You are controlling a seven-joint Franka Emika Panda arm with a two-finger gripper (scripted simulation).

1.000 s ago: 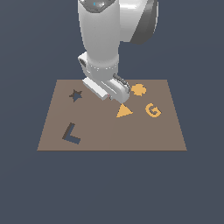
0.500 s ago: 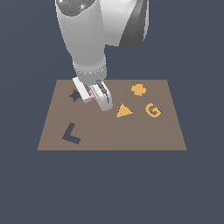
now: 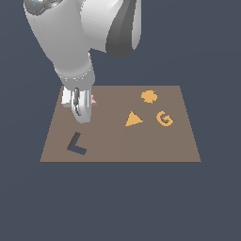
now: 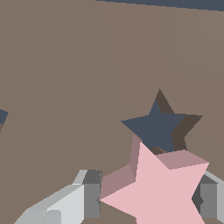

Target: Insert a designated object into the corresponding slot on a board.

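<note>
My gripper [image 4: 146,199] pinches the pink star [image 4: 159,188] just above the star slot [image 4: 155,127] (not yet seated) on the board [image 3: 155,141]; lowering it in remains.

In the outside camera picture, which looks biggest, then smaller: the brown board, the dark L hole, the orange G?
1. Board, by far the biggest.
2. L-shaped cutout.
3. Letter G, only slightly smaller than the L; it lies a bit farther back, so that ranking is unsure.

The arm [image 3: 75,42] is glossy white, built of fat rounded segments, with a dark grey band curving around 1 upper joint. It narrows to a pale grey cuff above the gripper [image 3: 79,109]. The gripper's 2 fingers [image 4: 65,203] are blocky, light grey with darker grey faces.
</note>
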